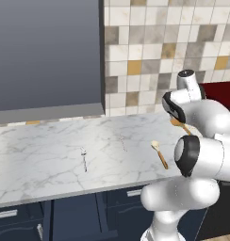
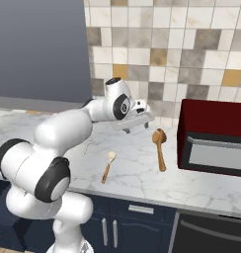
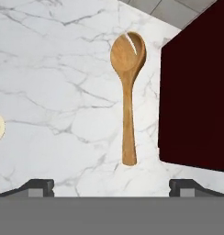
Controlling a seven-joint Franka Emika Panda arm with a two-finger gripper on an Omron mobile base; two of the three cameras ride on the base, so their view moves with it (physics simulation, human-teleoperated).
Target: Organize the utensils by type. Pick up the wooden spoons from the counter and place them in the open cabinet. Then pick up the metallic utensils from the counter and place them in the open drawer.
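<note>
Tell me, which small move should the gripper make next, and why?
Probably move right, towards the brown wooden spoon, before lowering: the gripper hovers open, higher up and to the left of it, nothing held, and the spoon lies flat on the counter beside the dark red appliance.

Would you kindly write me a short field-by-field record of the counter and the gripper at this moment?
gripper: open, above the counter, holding nothing
large wooden spoon: flat on the counter, beside the dark red appliance, ahead of the gripper
small wooden spoon: lying free on the counter nearer the front edge
metal utensils: fork and a thinner one, lying apart on the counter
</note>
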